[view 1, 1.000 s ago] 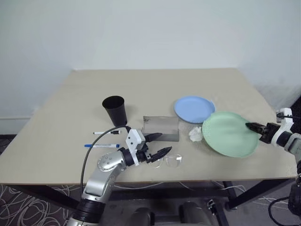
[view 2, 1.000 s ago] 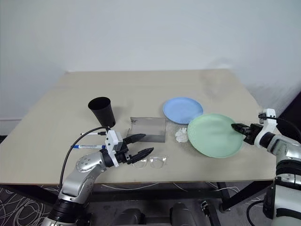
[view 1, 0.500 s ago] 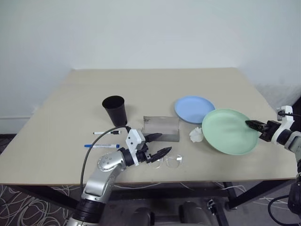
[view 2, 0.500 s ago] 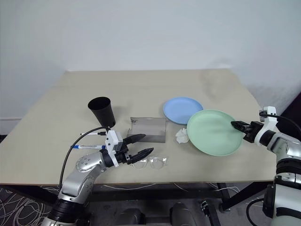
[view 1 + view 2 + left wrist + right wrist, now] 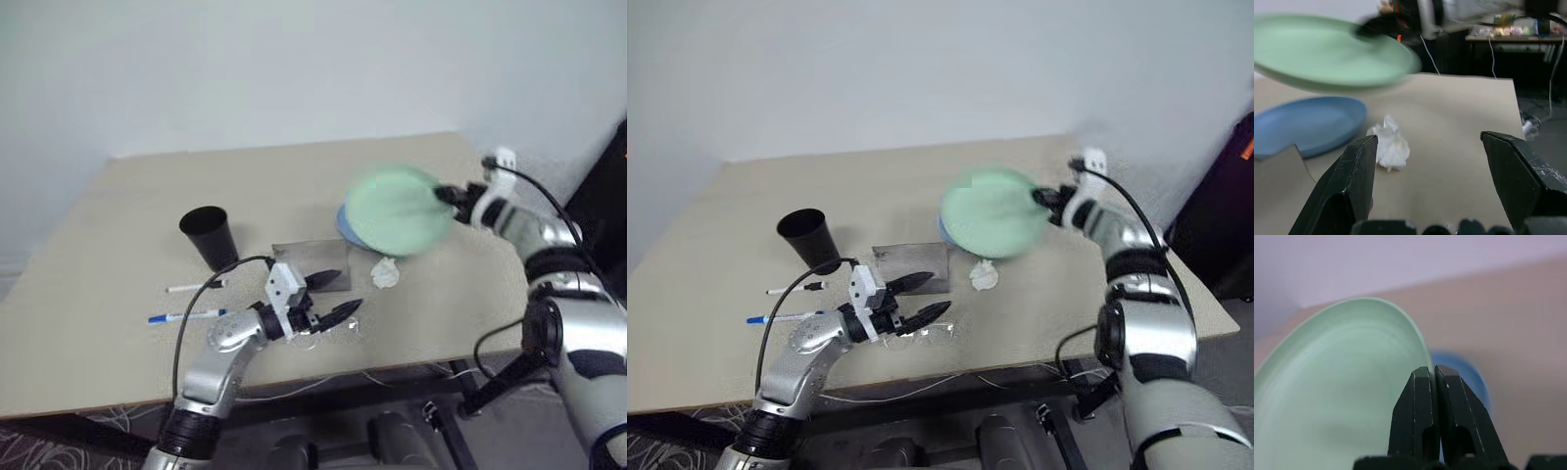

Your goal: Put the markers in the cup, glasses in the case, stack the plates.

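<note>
My right gripper is shut on the rim of the mint green plate and holds it tilted in the air above the light blue plate, which lies on the table mostly hidden beneath it. In front of the grey case, my left gripper stands open and empty, just over the clear glasses. The black cup stands upright to the left. The black-capped marker and the blue-capped marker lie flat in front of the cup.
A crumpled white tissue lies between the case and the plates. The beige table has free room at its left and back. Its right edge is near my right arm, and a wall is behind it.
My right gripper has lifted the green plate off the table and carried it left, over the blue plate. The head view has swung. The left gripper has stayed put.
</note>
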`<state>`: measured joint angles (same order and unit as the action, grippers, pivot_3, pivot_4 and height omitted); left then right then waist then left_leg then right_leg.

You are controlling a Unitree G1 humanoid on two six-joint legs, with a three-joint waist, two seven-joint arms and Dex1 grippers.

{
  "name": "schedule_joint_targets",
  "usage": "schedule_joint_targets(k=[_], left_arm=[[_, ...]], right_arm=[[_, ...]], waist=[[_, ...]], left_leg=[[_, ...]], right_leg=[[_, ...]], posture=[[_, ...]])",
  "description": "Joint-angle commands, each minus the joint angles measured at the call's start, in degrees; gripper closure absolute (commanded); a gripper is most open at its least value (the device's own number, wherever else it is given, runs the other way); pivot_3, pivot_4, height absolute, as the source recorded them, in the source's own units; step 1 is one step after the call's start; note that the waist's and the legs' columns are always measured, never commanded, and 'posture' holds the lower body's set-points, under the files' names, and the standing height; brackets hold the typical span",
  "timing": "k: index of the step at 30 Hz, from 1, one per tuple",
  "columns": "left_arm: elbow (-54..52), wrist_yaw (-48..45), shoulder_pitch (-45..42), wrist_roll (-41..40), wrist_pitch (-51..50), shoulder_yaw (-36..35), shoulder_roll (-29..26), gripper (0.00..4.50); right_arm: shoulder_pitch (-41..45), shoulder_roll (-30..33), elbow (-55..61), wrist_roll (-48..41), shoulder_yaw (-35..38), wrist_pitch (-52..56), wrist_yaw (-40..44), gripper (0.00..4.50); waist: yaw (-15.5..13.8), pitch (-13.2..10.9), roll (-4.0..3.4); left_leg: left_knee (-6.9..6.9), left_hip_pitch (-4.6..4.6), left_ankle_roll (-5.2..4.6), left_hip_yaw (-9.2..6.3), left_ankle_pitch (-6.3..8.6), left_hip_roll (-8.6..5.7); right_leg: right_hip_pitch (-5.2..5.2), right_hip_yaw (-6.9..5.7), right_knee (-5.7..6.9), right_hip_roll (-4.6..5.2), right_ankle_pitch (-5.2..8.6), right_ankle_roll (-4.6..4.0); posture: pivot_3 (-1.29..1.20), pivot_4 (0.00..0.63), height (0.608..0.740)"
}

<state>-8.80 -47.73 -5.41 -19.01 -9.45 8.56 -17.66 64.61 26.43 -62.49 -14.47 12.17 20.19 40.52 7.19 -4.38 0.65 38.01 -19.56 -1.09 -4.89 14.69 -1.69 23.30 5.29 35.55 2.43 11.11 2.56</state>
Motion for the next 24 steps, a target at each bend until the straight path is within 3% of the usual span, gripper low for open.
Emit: schedule_joint_targets(k=[1, 4, 7, 17, 24], left_arm=[[-0.85, 0.65, -0.16, -0.39, 0.58, -1.28, -0.60, 0.94], [-0.66, 0.68, -0.36, -0.47, 0.70, -1.19, -0.74, 0.94], [-0.37, 0.57, -0.66, -0.49, 0.76, -1.14, -0.73, 0.94], [0.64, 0.17, -1.68, -0.43, 1.00, -1.02, -0.62, 0.94], [0.73, 0.20, -1.85, -0.23, 1.17, -0.95, -0.54, 0.94]], right_arm=[[-0.38, 1.44, -2.80, 0.92, 0.64, -1.97, -0.80, 4.43], [0.07, 1.53, -3.84, 1.21, 0.84, -2.72, -0.68, 4.43], [0.44, 1.62, -4.64, 1.38, 1.03, -3.28, -0.77, 4.43], [0.96, 0.90, -5.56, 1.41, 1.44, -4.97, -3.09, 4.43], [1.96, -0.58, -8.22, 2.05, 2.31, -7.82, -11.68, 4.43]], waist=[[-0.94, 0.04, 0.03], [-1.48, 0.06, -0.11], [-1.47, 0.07, -0.19], [-1.34, 0.06, -0.26], [-0.96, 0.06, -0.26]], left_leg=[[0.06, -0.12, 0.00, 0.14, 0.00, 0.30], [0.10, -1.08, 0.00, 0.14, -0.01, 0.25], [-0.01, -1.40, 0.10, 0.21, 0.10, 0.20], [-0.10, -1.20, 0.13, 0.30, 0.20, 0.25], [0.08, -1.00, 0.07, 0.45, 0.16, 0.25]], right_leg=[[-0.19, 0.18, 0.05, -0.28, 0.00, -0.01], [0.20, 0.42, 0.13, -0.38, -0.10, 0.08], [0.54, 0.62, 0.10, -0.36, -0.15, 0.09], [0.44, 0.67, 0.10, -0.46, 0.02, 0.27], [0.20, 0.83, 0.12, -0.48, 0.00, 0.23]], posture=[[0.00, 0.000, 0.737], [0.00, 0.000, 0.737], [0.00, 0.000, 0.737], [0.00, 0.000, 0.737], [0.00, 0.000, 0.737]])
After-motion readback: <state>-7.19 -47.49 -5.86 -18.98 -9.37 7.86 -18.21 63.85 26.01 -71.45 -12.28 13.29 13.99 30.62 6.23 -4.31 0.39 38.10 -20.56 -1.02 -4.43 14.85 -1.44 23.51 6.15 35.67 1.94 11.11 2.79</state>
